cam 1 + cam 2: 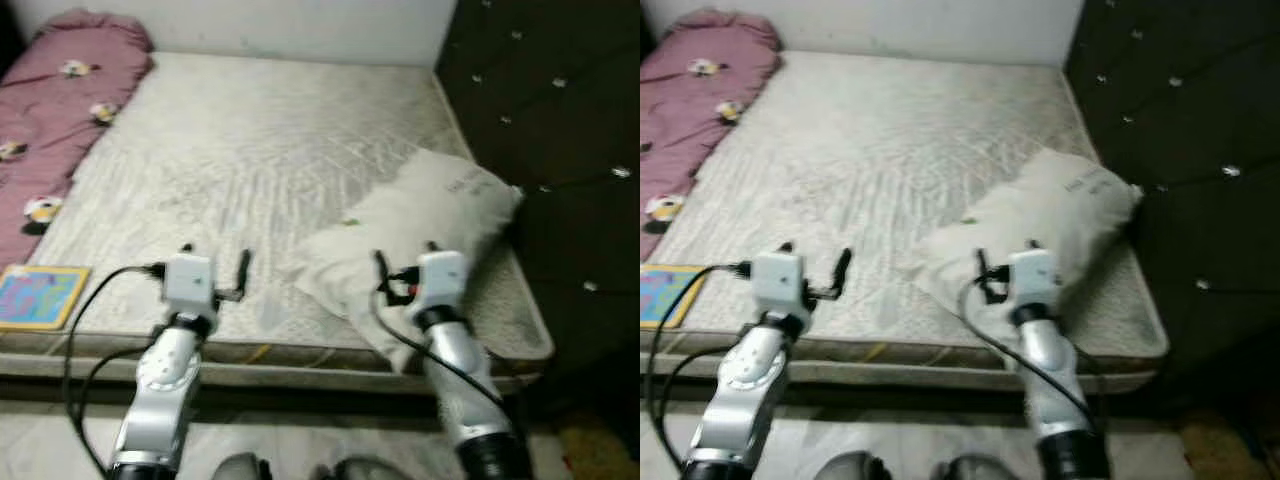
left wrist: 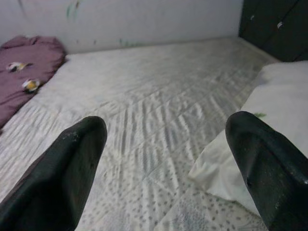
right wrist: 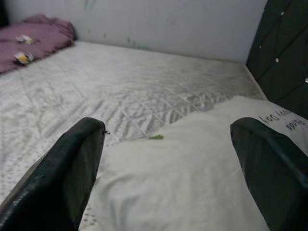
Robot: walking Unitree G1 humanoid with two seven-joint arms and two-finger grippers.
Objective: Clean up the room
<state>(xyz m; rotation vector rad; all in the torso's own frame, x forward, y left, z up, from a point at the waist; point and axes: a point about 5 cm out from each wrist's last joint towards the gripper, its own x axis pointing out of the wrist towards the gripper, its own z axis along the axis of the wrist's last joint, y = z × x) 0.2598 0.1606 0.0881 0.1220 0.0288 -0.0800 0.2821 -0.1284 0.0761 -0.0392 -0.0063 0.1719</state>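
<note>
Two grippers hovering at the mattress near edge, fingers apart, empty | right gripper facing the white pillow lying askew by the dark headboard | step: approaching pillow | next: lowering, closing on its near corner.

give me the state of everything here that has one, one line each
pillow: lying askew on the mattress near the dark headboard, not gripped
pink blanket: bunched along the far left side of the mattress
colourful book: lying flat and closed at the mattress's near left corner
mattress: bare, no sheet spread over it
left gripper: open, above the mattress, holding nothing
right gripper: open, over the pillow, not closed on it
</note>
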